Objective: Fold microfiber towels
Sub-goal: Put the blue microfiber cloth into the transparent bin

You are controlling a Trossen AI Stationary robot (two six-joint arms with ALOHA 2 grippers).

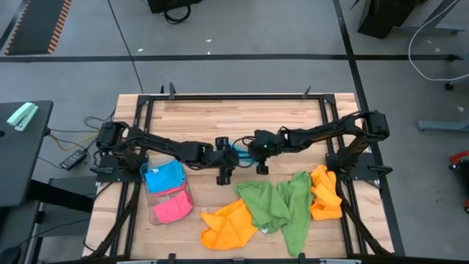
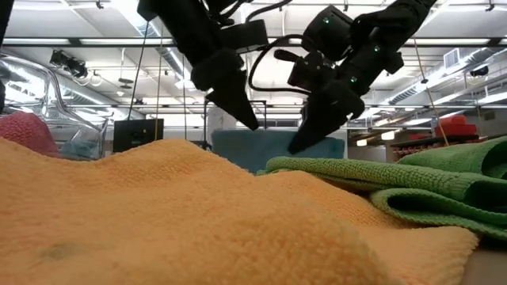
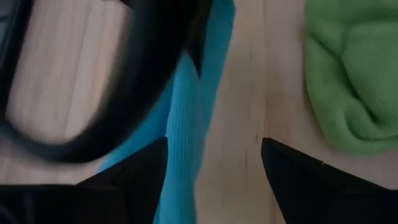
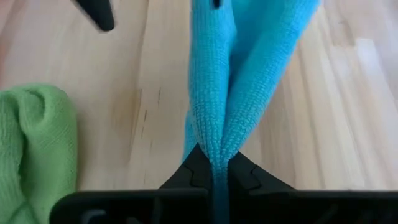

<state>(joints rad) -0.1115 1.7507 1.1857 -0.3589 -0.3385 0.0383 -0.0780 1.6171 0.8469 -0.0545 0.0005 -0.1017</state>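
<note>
From above, the two arms are meeting over the middle of the wooden bench (image 1: 242, 110); the left gripper (image 1: 223, 174) is hanging just beside the right gripper (image 1: 258, 163), with a blue towel (image 1: 236, 152) showing between them; a clear tray (image 1: 170, 198) at the left is holding another blue towel (image 1: 164, 177) and a pink towel (image 1: 174, 208); an orange towel (image 1: 229, 225), two green towels (image 1: 265, 205) and a second orange towel (image 1: 325, 194) are lying along the near edge; at bench height, the orange towel (image 2: 158, 214) is filling the foreground, the green towel (image 2: 412, 186) is lying to its right, and both sets of dark fingers (image 2: 238, 99) are pointing down at the blue towel (image 2: 273, 146) behind; in the left wrist view, the fingers (image 3: 311, 186) are standing spread and released, the blue towel (image 3: 186, 143) running loose past one of them; in the right wrist view, the fingers (image 4: 249, 174) are clenching a bunched fold of the blue towel (image 4: 217, 93), the green towel (image 4: 34, 143) lying near on the bench
</note>
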